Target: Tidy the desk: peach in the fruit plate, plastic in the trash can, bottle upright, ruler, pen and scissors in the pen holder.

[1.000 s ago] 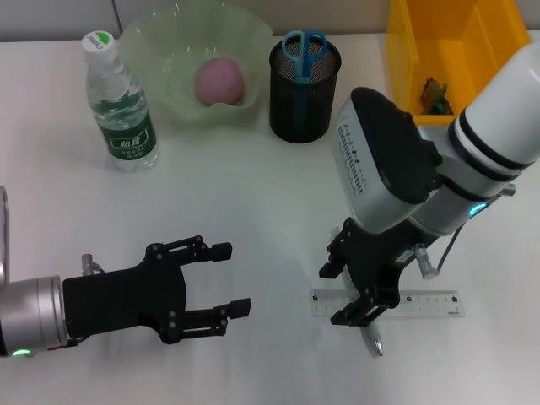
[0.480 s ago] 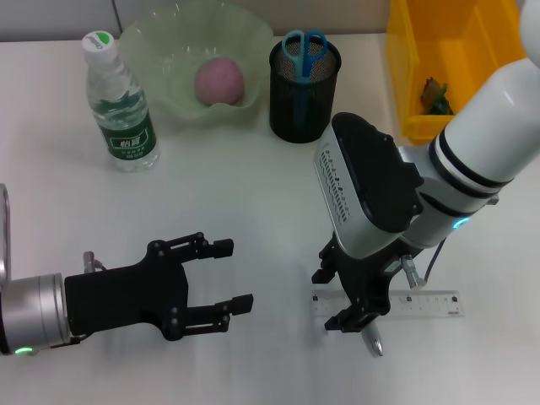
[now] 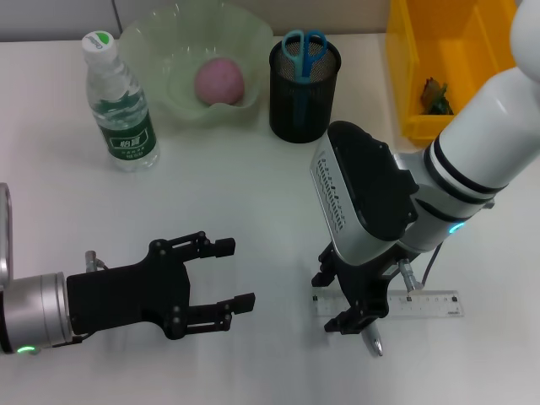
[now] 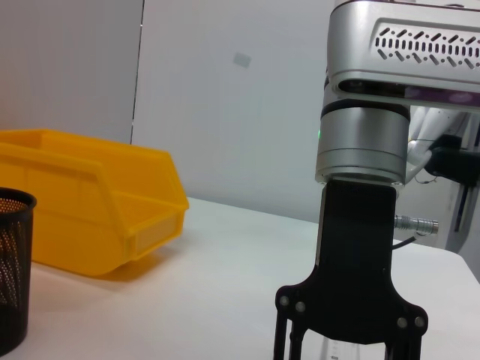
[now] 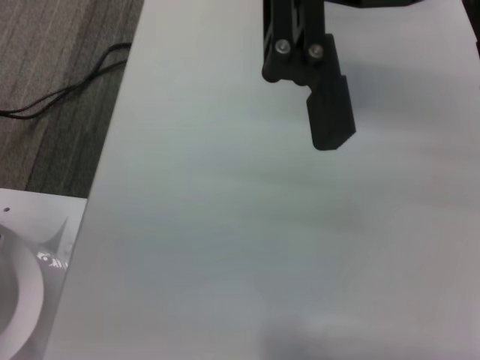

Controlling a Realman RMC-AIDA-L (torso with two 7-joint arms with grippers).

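The clear ruler (image 3: 413,304) lies flat at the front right of the desk. My right gripper (image 3: 334,299) is low over its left end, open, with one finger on each side of the ruler's width. The pen (image 3: 374,344) shows only as a silvery tip just in front of that gripper. The blue-handled scissors (image 3: 304,46) stand in the black mesh pen holder (image 3: 302,105). A pink peach (image 3: 219,82) rests in the green fruit plate (image 3: 160,42). The bottle (image 3: 121,103) stands upright. Plastic (image 3: 434,94) lies in the yellow trash can (image 3: 422,51). My left gripper (image 3: 232,274) hovers open at the front left, holding nothing.
The left wrist view shows my right arm (image 4: 365,142) upright, with the yellow trash can (image 4: 97,217) and pen holder (image 4: 11,270) beyond it. One finger of the left gripper (image 5: 330,112) shows in the right wrist view, above white desk near the desk's edge.
My right gripper has sunk a little lower over the ruler's left end. The left gripper has barely moved.
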